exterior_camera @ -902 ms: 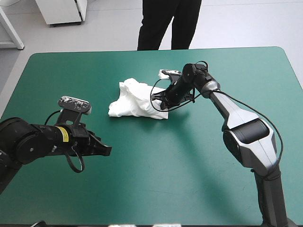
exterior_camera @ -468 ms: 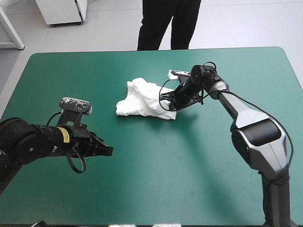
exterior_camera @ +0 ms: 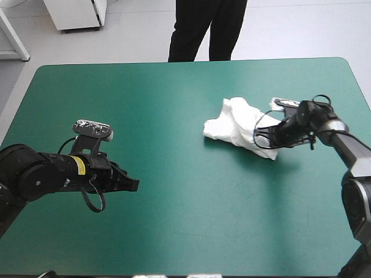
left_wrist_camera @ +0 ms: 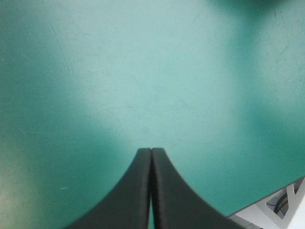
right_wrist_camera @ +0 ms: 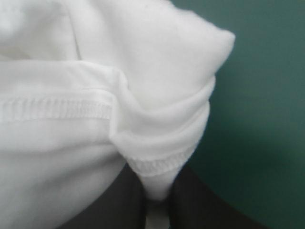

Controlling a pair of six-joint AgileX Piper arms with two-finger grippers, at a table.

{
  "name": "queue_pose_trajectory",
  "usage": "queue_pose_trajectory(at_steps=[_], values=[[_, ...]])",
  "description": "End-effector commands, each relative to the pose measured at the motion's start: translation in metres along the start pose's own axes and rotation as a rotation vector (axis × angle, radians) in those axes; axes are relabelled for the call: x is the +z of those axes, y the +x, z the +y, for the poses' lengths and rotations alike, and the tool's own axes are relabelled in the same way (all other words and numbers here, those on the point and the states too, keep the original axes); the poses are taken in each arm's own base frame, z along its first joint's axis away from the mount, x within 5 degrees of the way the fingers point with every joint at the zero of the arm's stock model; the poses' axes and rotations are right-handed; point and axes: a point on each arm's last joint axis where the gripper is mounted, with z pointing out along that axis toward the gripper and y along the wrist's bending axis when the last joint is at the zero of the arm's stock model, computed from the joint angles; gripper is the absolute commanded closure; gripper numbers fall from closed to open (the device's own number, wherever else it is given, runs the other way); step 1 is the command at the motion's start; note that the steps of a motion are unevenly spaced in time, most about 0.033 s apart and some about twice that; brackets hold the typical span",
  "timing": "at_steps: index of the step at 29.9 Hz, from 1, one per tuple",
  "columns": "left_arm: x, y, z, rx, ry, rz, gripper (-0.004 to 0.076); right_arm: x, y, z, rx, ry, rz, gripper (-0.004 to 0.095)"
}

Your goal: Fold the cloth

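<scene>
The T-shirt (exterior_camera: 239, 123) now lies much nearer the counter's (exterior_camera: 174, 231) right edge than earlier, when it sat around the middle. The right jaws, clamped on its hem, have dragged the crumpled heap sideways across the teal-green cover. The right arm (exterior_camera: 348, 145) has drawn back toward that edge.

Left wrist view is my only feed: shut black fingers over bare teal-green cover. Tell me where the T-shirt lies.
Observer: The T-shirt is a crumpled white heap on the right half of the table, well apart from your left gripper.
Operator: Report what the other arm is doing to it.
Observer: The right gripper is at the heap's near right corner. Its own wrist view shows the fingers all but shut on a stitched hem.
</scene>
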Motion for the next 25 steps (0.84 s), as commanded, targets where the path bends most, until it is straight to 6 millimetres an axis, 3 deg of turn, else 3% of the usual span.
queue_pose_trajectory(at_steps=[1, 8, 13, 22, 25], values=[[-0.011, -0.001, -0.003, -0.009, 0.027, -0.038, 0.0734, -0.025, 0.019, -0.053, -0.042, 0.156, 0.002, 0.0925], [-0.011, -0.001, -0.003, -0.006, 0.027, -0.037, 0.0734, -0.057, 0.049, -0.115, 0.127, 0.249, -0.079, 0.0925], [-0.011, -0.001, -0.003, 0.002, 0.027, -0.037, 0.0734, -0.066, 0.071, -0.143, 0.252, 0.285, -0.109, 0.0925], [-0.011, -0.001, -0.003, 0.009, 0.025, -0.039, 0.0734, -0.069, 0.076, -0.153, 0.290, 0.297, -0.120, 0.0924], [-0.011, -0.001, -0.003, 0.009, 0.025, -0.039, 0.0734, -0.069, 0.077, -0.152, 0.263, 0.288, -0.102, 0.0861]])
